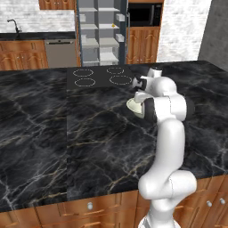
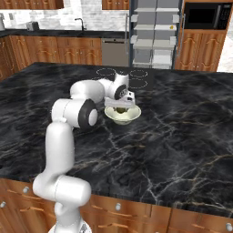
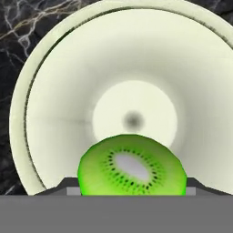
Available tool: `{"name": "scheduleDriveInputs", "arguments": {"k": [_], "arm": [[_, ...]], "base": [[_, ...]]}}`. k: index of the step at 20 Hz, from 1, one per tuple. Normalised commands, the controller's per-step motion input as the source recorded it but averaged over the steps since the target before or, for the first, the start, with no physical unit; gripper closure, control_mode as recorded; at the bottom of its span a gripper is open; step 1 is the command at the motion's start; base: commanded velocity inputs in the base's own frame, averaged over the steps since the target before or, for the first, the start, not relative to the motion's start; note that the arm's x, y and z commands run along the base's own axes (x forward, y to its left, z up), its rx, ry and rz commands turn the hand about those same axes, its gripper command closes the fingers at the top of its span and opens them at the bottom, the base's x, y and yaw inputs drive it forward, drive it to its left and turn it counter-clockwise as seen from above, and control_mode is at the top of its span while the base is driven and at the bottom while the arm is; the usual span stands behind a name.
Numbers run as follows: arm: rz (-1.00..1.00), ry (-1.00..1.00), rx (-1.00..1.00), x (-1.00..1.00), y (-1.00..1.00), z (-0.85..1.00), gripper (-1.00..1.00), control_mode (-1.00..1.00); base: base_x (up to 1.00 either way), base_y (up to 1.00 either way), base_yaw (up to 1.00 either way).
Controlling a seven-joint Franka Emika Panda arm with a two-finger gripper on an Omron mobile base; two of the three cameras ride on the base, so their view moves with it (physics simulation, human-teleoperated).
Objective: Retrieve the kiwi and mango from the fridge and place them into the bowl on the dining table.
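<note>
At the centre of the right base view, the gripper (image 2: 120, 108) is hovering over the bowl (image 2: 123, 115), which is sitting on the black tabletop (image 2: 182, 127). In the hand view, the kiwi (image 3: 132, 165) is sitting between the part-open fingers, seemingly gripped. The fridge (image 1: 101, 31) is standing open at top centre.

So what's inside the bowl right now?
The bowl looks bare inside: pale floor, no mango. The kiwi sits between the gripper fingers just above it, hiding the near part of the bowl's floor, so I can't see what lies there.
</note>
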Motion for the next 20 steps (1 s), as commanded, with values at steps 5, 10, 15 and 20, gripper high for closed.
{"name": "scheduleDriveInputs", "arguments": {"k": [5,10,15,20], "arm": [[0.01,0.09,0.00,0.37,0.00,-0.30,-1.00,-1.00],[0.00,0.01,0.00,0.04,-0.03,-0.03,-1.00,-1.00],[0.00,0.00,0.00,-0.15,-0.09,0.05,-1.00,-1.00],[0.00,-0.09,-0.01,-0.97,0.00,0.11,-1.00,-1.00]], "base": [[0.00,0.00,0.00],[0.00,0.00,0.00],[0.00,0.00,0.00],[0.00,0.00,0.00]]}}
